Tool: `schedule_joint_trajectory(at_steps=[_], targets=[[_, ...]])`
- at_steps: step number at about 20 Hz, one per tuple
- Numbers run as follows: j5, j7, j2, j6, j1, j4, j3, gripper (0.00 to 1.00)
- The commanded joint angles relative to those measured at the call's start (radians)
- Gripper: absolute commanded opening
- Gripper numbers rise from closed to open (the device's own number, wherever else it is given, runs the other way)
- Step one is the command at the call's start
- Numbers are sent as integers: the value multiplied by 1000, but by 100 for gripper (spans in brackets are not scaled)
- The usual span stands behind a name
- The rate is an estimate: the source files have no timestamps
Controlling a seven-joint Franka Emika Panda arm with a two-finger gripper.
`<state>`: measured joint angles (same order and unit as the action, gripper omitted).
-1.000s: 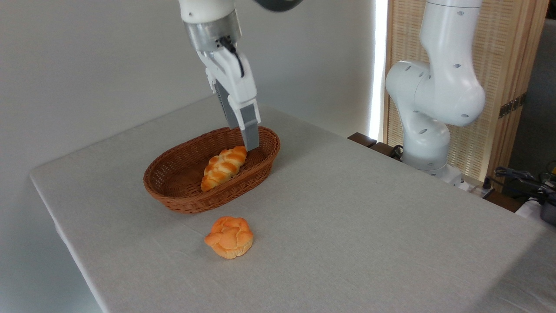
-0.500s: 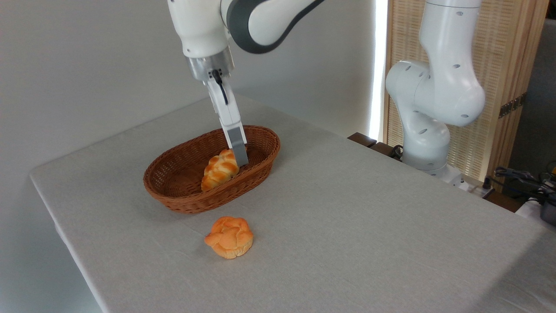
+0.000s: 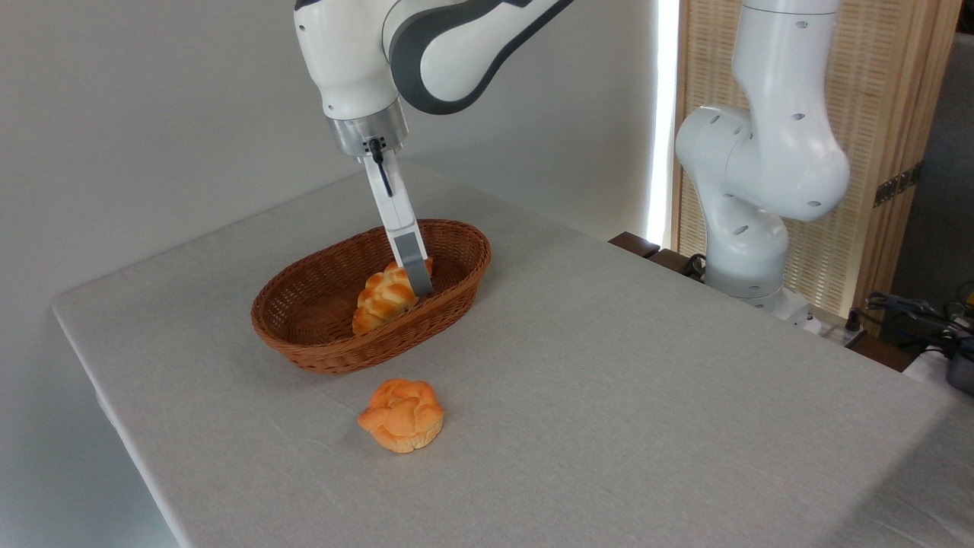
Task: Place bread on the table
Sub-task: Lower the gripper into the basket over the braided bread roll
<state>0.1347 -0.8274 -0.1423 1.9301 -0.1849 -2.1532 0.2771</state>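
gripper (image 3: 421, 288) in basket (image 3: 304, 335) | on bread (image 3: 380, 301) | opening n/a

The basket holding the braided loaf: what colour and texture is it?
The basket is reddish-brown woven wicker, shown clearly in the fixed camera view.
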Motion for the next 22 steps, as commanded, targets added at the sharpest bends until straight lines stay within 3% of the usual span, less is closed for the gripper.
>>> schedule_joint_trajectory(at_steps=[1,7,10,22], targets=[[23,-9,-5,23,4,-11,-6,100],[91,72,10,62,4,-14,-6,100],[91,148,18,110,4,-30,-3,100],[91,157,43,194,4,-85,30,100]])
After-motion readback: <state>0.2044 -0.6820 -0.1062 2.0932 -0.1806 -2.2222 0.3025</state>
